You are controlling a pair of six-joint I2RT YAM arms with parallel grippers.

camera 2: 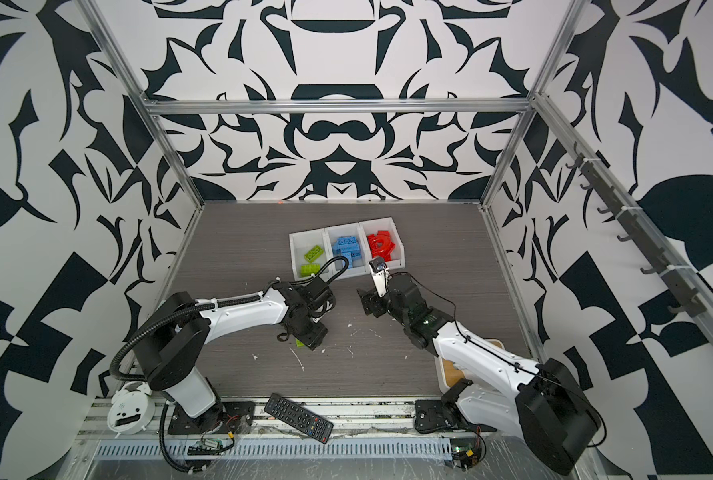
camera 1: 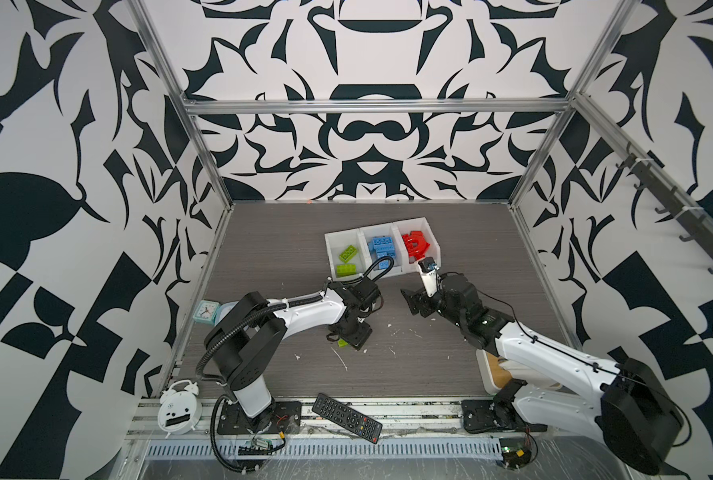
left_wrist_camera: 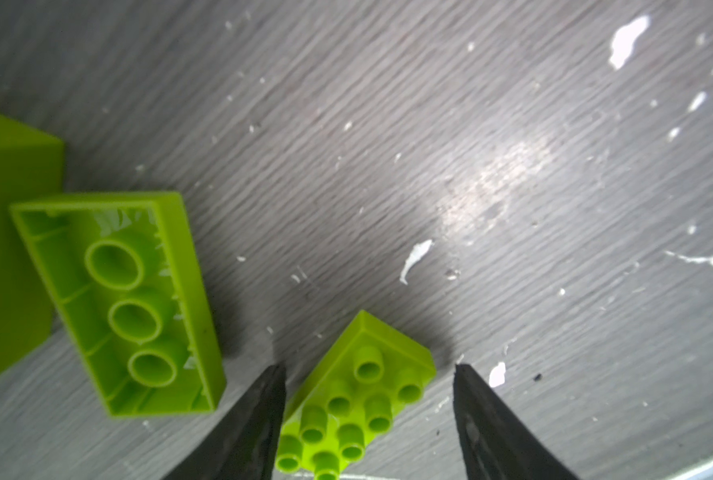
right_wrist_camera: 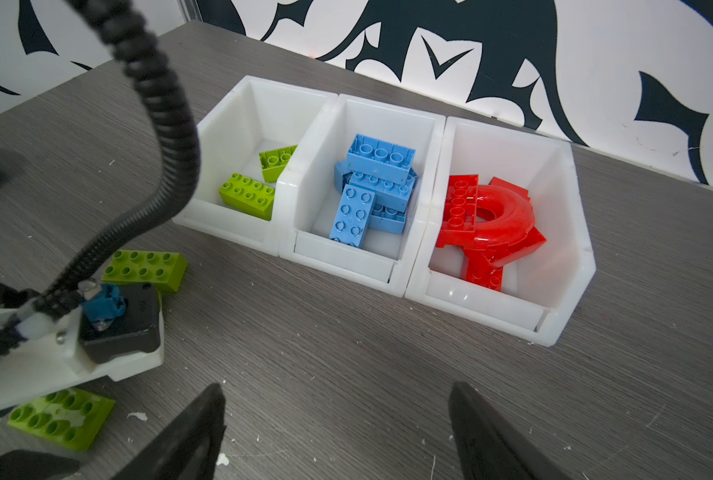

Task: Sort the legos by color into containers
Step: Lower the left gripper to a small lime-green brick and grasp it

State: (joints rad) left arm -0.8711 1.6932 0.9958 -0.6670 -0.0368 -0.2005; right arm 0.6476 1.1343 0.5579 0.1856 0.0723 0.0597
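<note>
- Left hand [left_wrist_camera: 369, 366]: dark fingers set on either side of a lime green studded plastic brick [left_wrist_camera: 359, 399], which lies studs up on the grey wood-grain desk [left_wrist_camera: 429, 124]. One finger is at the brick's long side and a gap shows at the other, so the hand is spread and not yet clamped.
- That brick: judged light, rigid and hollow, with smooth, slick walls. It is best taken across its two long flat sides, mid-length and below the studs, squarely so it cannot twist out.
- Just beside it: a second lime brick [left_wrist_camera: 118, 303] lying hollow side up, and a third lime brick [left_wrist_camera: 5, 249] close against that one.
- Right hand [right_wrist_camera: 336, 385]: fingers wide apart and empty, above bare desk in front of the bins.
- Three joined white plastic open-top bins [right_wrist_camera: 342, 259], beyond the loose bricks. They hold one colour each: two lime bricks [right_wrist_camera: 246, 199], a blue pile [right_wrist_camera: 371, 187], and red pieces [right_wrist_camera: 488, 216] including a translucent arch.
</note>
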